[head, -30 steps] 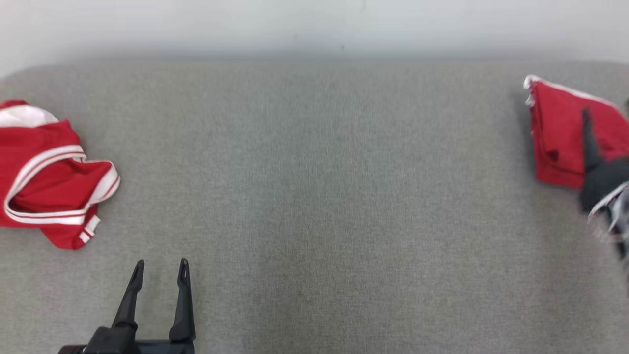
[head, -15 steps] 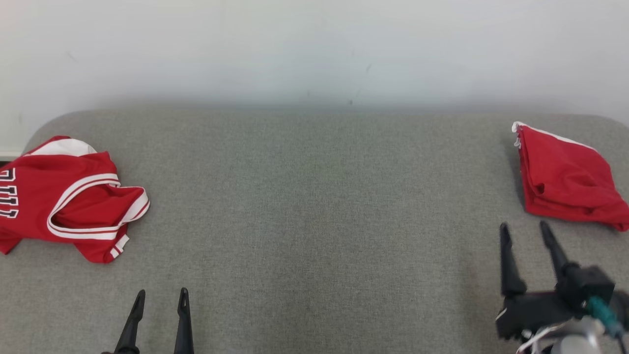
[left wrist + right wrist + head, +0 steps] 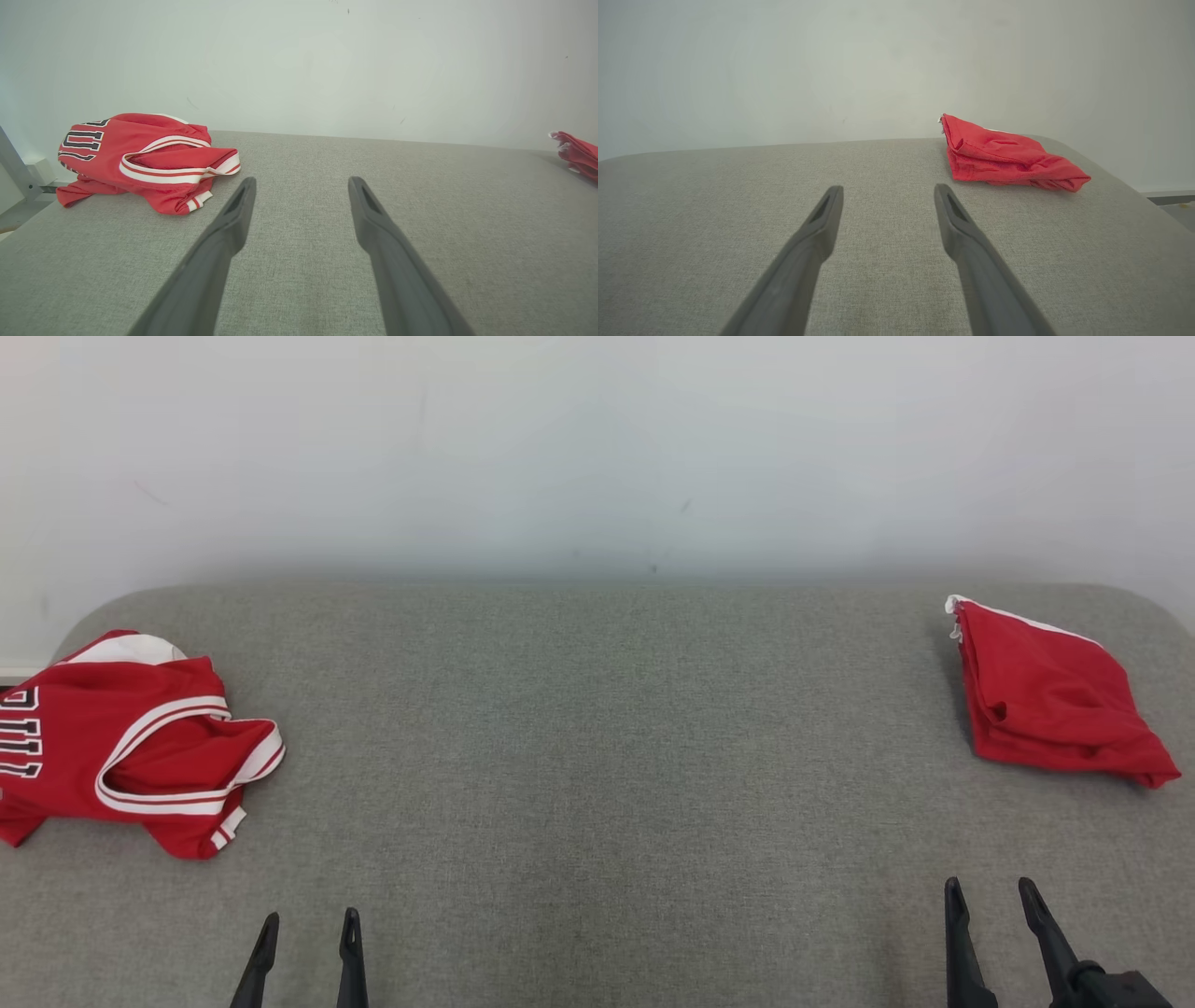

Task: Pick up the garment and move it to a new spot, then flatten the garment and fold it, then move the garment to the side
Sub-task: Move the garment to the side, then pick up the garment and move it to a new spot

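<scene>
Crumpled red jersey (image 3: 131,747), laid at the left of the worktop (image 3: 597,756), beyond the left hand (image 3: 310,917), held apart and empty like the right hand (image 3: 990,884); best gripped at its raised striped edge, folded red cloth (image 3: 1050,709) at far right left alone.

left pincer (image 3: 301,186) spread, empty | jersey (image 3: 140,158) crumpled far-left | table (image 3: 420,224)

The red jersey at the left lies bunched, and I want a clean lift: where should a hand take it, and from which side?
Probably the white-trimmed armhole edge of the red jersey, where cloth stands up in a fold off the grey surface. Come from its near right side, where the open left hand sits.
</scene>
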